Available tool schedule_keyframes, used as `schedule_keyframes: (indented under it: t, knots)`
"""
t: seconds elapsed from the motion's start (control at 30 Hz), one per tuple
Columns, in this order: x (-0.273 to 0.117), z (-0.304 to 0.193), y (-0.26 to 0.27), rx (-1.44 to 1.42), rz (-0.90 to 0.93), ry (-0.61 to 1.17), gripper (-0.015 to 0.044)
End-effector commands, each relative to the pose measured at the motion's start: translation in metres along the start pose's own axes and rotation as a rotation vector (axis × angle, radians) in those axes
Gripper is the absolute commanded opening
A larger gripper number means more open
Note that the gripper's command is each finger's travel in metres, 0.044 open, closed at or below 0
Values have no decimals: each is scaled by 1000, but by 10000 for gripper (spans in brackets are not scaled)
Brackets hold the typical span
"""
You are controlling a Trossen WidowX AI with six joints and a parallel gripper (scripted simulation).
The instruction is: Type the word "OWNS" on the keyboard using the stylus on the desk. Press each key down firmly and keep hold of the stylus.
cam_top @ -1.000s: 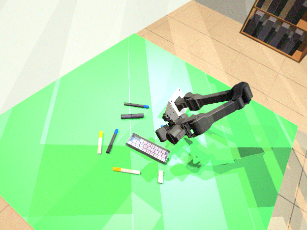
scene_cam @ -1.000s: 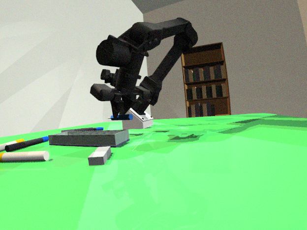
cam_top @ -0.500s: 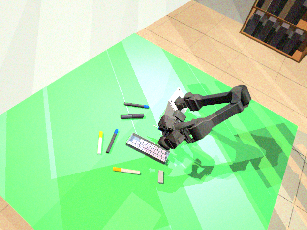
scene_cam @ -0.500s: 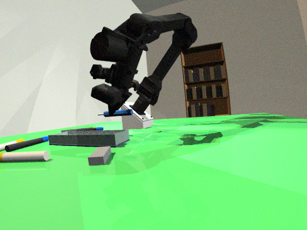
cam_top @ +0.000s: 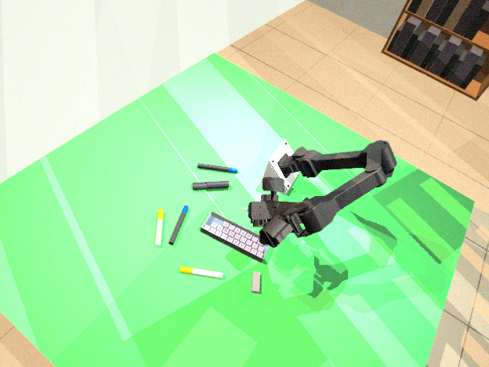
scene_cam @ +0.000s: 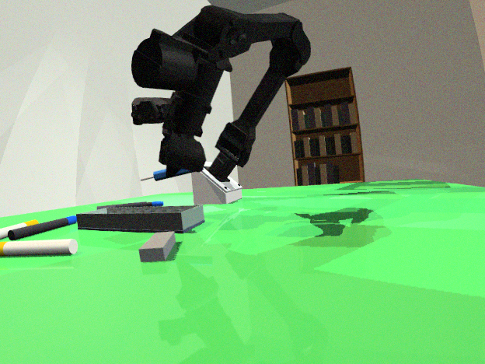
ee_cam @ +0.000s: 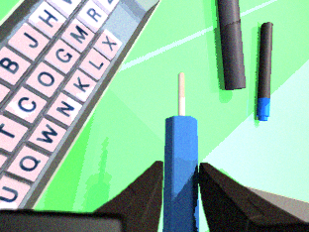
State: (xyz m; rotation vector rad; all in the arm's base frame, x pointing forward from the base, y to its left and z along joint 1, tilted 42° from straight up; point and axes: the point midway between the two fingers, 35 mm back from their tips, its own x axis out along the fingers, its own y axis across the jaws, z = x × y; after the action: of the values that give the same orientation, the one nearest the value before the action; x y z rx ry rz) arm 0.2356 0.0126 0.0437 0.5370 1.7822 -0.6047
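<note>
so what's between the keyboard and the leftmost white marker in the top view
A black marker with a blue cap lies between the keyboard and that white marker, as the top view shows.
</note>
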Motion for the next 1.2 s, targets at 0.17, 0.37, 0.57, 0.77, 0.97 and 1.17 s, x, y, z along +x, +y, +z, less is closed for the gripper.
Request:
schedule_keyframes:
  t: [0.17,0.37,0.57,0.77,0.97,1.17]
  knots:
    - [-9,11,6,-313,-53,-16,0]
    - [-14,19,9,-530,-91,-16,0]
    - [-19,26,13,-747,-130,-7,0]
    - [-24,33,16,-964,-169,9,0]
    - [-28,40,20,-1180,-209,33,0]
    - [-33,47,23,-1396,-247,66,0]
